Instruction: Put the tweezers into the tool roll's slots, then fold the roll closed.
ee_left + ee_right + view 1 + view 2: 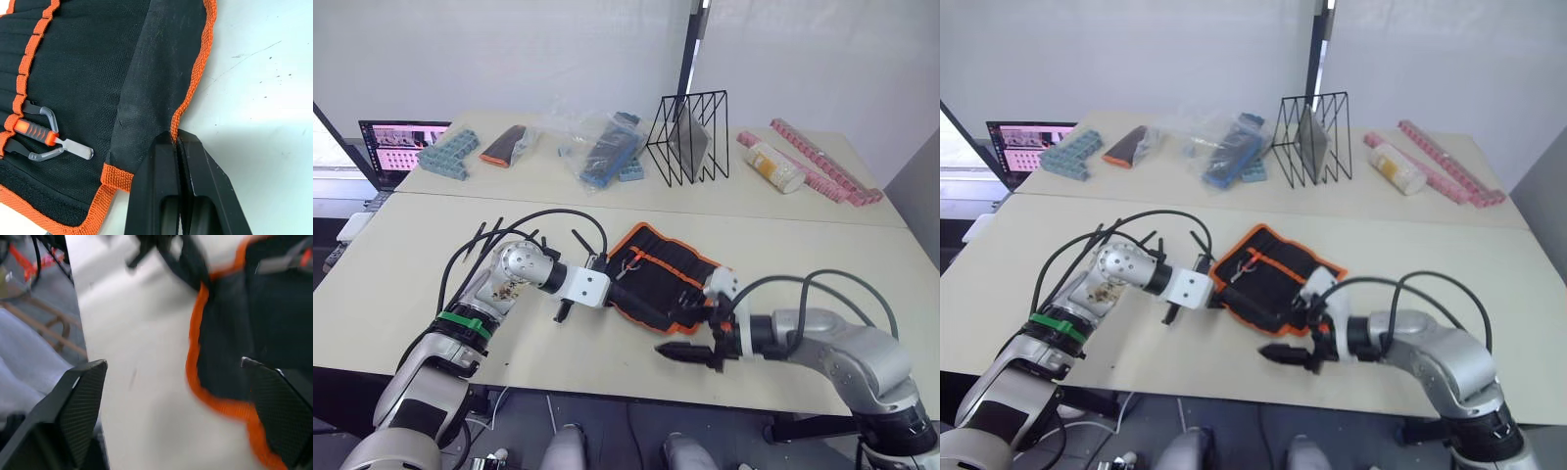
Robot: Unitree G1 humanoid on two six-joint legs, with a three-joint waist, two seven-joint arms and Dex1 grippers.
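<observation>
**Black fabric pinched on the left, right fingers spread wide**

Black fabric with orange edging, the tool roll (658,276) lies open near the middle of the pale worktop (401,284), set at a slant. The left gripper (177,139) has its two black fingers (159,186) pressed together on the roll's orange-bound edge at its left side, nipping the hem. In the left wrist view a small tool with an orange handle (34,132) and grey metal ends sits tucked in the slots (29,73), which run as narrow ribbed pockets across the roll's inner face.

The right gripper (690,350) sits at the roll's near right corner, its fingers (80,401) spread wide apart and holding nothing; one finger is over the roll's corner, the other over bare worktop near the front edge.

On the far worktop stand a black wire rack (690,137), a clear bag with blue pieces (602,149), teal blocks (450,154), a black-and-orange pouch (504,144), a bottle lying on its side (773,166) and a pink strip (822,162). A laptop (396,147) sits far left.
</observation>
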